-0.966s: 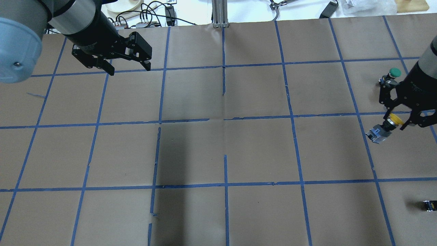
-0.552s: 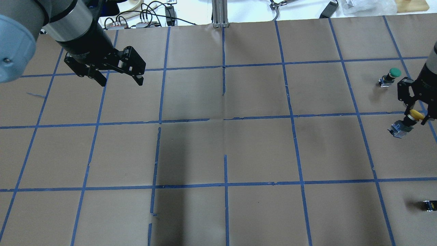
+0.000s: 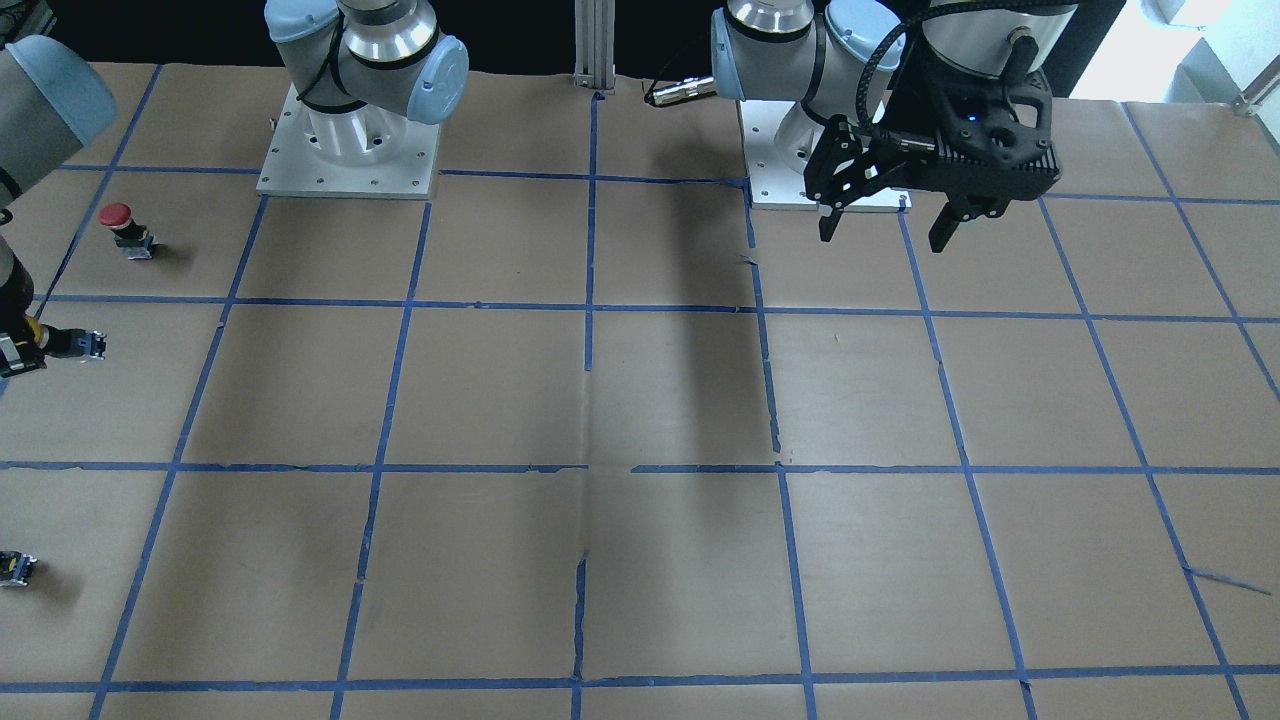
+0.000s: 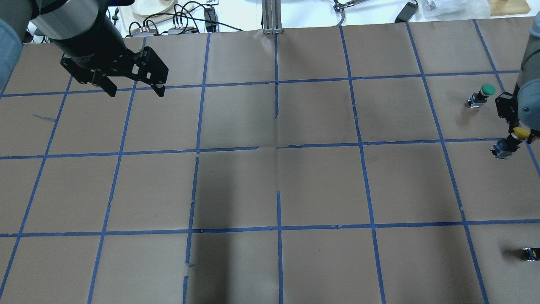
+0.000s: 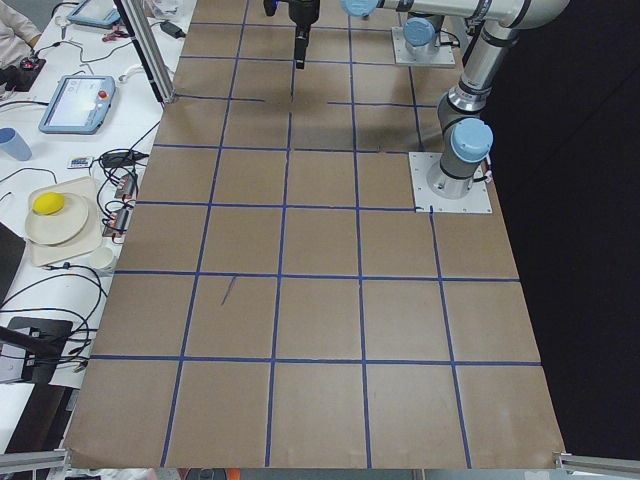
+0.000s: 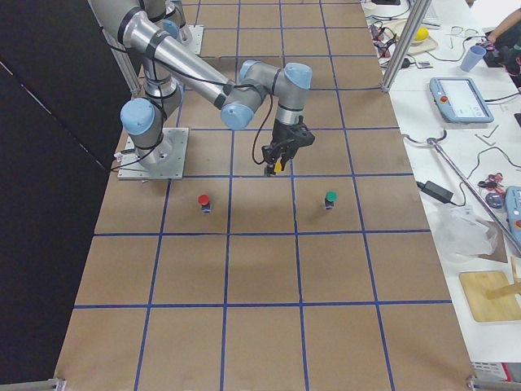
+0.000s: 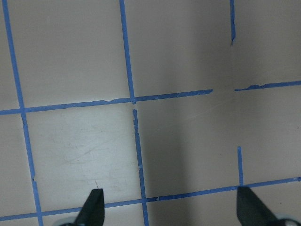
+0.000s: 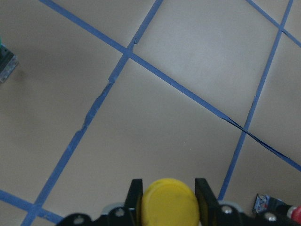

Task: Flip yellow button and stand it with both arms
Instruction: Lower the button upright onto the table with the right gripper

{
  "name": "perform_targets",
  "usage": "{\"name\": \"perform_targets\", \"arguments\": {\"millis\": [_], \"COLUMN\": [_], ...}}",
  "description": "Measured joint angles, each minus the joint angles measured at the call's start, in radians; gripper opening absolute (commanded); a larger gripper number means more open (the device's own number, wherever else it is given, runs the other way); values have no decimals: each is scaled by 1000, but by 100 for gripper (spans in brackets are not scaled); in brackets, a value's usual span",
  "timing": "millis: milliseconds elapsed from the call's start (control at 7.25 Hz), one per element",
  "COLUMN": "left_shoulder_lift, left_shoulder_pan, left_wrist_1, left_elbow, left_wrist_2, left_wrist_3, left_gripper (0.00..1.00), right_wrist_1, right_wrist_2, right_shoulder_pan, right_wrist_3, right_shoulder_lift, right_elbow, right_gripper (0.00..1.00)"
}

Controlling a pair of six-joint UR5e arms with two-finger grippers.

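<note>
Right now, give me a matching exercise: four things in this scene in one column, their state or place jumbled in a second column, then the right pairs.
Things:
1. yellow button
2. green button
3. red button
4. left end effector

States or places:
A. open, holding nothing
B. stands on the table, nearer the arm bases
C. clamped by its cap in the right end effector
D. stands on the table, farther from the arm bases

Pairs: 1-C, 2-D, 3-B, 4-A

You stand in a robotics lab: a paper-covered table (image 5: 320,410) with blue tape grid (image 5: 279,300), two arm bases (image 3: 340,140) bolted at its edge, teach pendants (image 5: 78,103) and cables (image 4: 184,12) on white side benches (image 5: 45,155).
</note>
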State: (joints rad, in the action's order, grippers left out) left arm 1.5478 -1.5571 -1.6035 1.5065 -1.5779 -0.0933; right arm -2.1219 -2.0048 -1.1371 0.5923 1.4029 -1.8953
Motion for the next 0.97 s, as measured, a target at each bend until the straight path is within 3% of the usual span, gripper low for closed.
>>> {"name": "perform_targets", "arguments": {"millis": [138,414,966], "left_shoulder_lift": [6,27,44], "left_shoulder_pan": [9,20,20], "left_wrist_1": [-21,-34,-41], "left_elbow": [-10,-22,-27], "left_wrist_2": [-29,4,31], "left_wrist_3": [-10,-16,-18], "left_gripper": [99,99,99], "right_wrist_1": [-91,-254,-408], "right_wrist_2": [-14,-58,-127], "right_shoulder_pan": [1,2,2], "right_wrist_3": [7,22,100], "right_shoulder_lift": [-24,-56,-113], "right_elbow": [-29,-107,-179], "right_gripper": [10,10,18]}}
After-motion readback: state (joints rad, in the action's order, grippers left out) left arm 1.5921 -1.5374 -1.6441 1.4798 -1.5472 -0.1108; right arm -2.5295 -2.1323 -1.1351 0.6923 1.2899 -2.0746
